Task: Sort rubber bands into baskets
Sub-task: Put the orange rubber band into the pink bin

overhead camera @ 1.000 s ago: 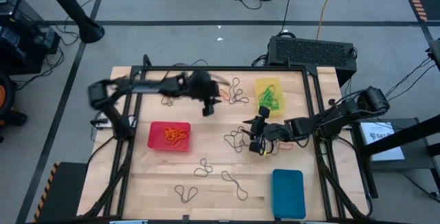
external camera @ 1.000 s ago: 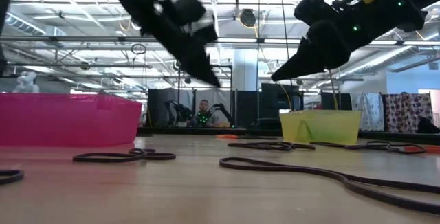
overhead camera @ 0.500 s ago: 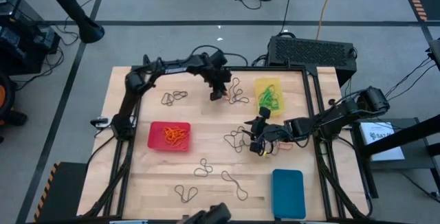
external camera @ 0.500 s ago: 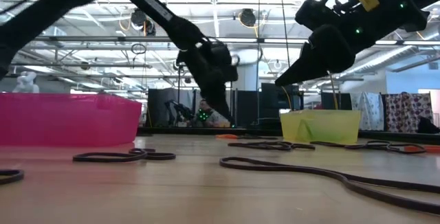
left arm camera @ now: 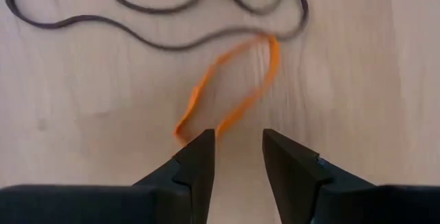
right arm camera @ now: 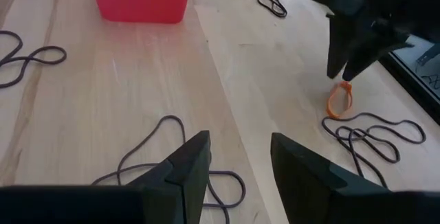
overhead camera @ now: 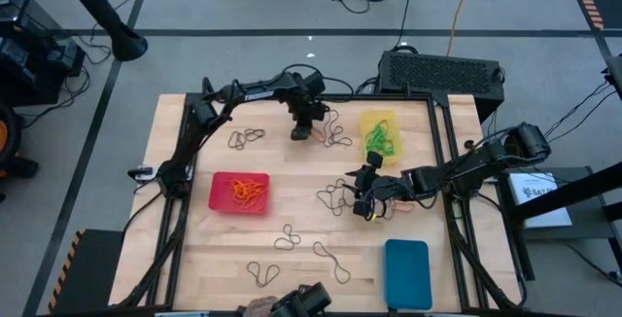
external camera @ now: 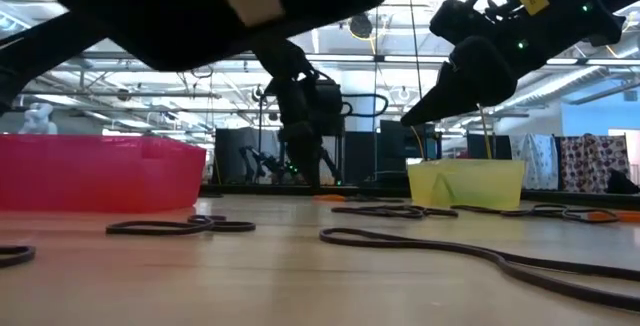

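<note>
The left gripper (overhead camera: 302, 134) points down near the far edge of the pale wooden bench (overhead camera: 194, 259), about halfway along it. Its two dark fingers (left arm camera: 196, 161) stand a little apart and hold nothing. A small orange rubber band loop (left arm camera: 230, 90) lies flat on the wood right at the fingertips, with its near end just in front of one finger. Past the orange loop lies a bunch of thin dark rubber bands (left arm camera: 172, 18), and the loop's far end reaches right up to them.

The right gripper (overhead camera: 360, 203) hangs above the wood, about halfway along the bench and nearer its right edge. Its fingers (right arm camera: 189, 165) are open too, with nothing between them. A thin dark rubber band (right arm camera: 165, 148) lies on the wood just in front of this gripper.

The red plastic basket (overhead camera: 239, 193) sits nearer the left edge and has orange bands (overhead camera: 245, 191) inside. The yellow plastic basket (overhead camera: 380, 137) sits near the far edge, to the right of the left gripper, and has green bands (overhead camera: 381, 142) inside. The blue plastic basket (overhead camera: 407, 274) sits at the near edge, toward the right corner. More dark loops (overhead camera: 262, 273) lie on the wood by the near edge, and two more (overhead camera: 246, 138) lie near the far edge, to the left of the left gripper.
</note>
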`<action>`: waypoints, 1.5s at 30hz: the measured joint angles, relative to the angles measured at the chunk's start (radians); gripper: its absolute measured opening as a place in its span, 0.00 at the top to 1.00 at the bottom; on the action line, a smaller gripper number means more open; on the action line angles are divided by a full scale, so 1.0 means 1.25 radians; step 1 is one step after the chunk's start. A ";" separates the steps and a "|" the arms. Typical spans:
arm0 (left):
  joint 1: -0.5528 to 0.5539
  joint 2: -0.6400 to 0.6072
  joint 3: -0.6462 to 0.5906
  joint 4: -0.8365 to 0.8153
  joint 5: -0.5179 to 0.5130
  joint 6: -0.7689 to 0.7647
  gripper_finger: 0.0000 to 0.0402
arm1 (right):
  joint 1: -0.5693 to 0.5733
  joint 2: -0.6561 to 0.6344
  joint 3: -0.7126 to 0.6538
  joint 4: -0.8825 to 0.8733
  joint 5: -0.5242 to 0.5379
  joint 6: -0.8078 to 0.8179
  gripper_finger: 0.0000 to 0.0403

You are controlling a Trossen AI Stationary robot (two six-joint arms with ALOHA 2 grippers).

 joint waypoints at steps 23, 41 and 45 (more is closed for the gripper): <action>0.011 -0.120 0.000 -0.391 -0.287 -0.249 0.68 | -0.145 0.001 0.000 0.201 -0.032 -0.108 0.63; -0.028 -0.693 -0.574 0.158 -0.095 -0.355 0.68 | -0.432 0.419 0.248 0.217 -0.309 -0.128 0.63; -0.072 -0.756 -0.742 0.340 -0.083 -0.413 0.68 | -0.437 0.448 0.255 0.251 -0.307 -0.114 0.63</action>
